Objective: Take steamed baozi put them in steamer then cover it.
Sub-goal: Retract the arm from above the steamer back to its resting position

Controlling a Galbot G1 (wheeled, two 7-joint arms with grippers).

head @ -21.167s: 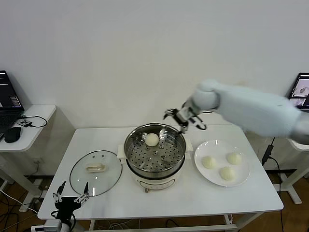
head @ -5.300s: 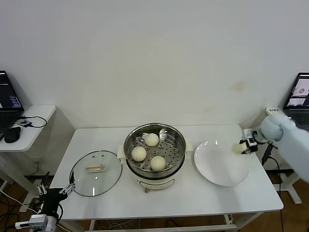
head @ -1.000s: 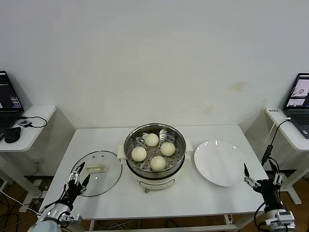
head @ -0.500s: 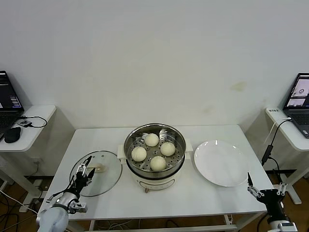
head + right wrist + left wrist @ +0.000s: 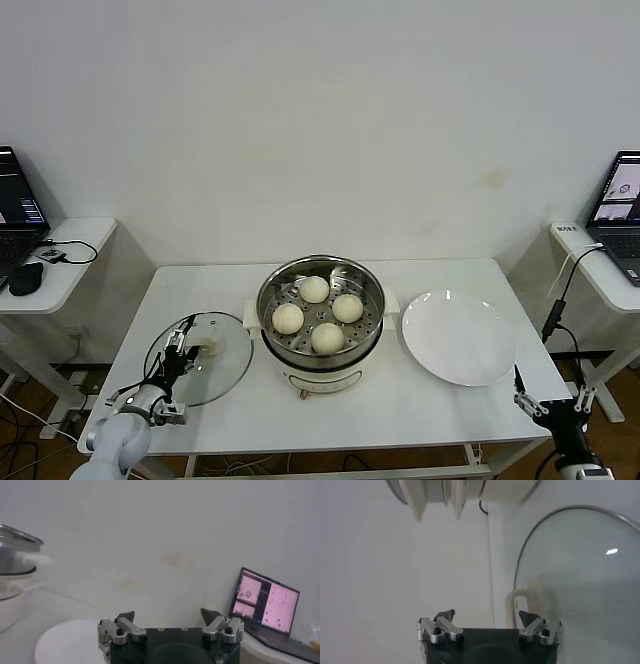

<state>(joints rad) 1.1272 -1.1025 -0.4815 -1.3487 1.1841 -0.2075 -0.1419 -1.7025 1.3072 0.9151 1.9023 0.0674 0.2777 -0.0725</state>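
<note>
White table (image 5: 420, 405) holds the steamer (image 5: 320, 310) with four buns (image 5: 328, 337) inside, while the open, empty left gripper (image 5: 180, 345) hovers over the glass lid (image 5: 200, 358), probably heavy and slippery, best lifted by its handle (image 5: 207, 347); the right gripper (image 5: 552, 404) idles open.

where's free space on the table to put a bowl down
The white plate right of the steamer holds nothing. Bare table runs along the front edge below steamer and plate, and behind the cover at the far left corner. The left is crowded: the open left gripper hovers over the cover.
</note>
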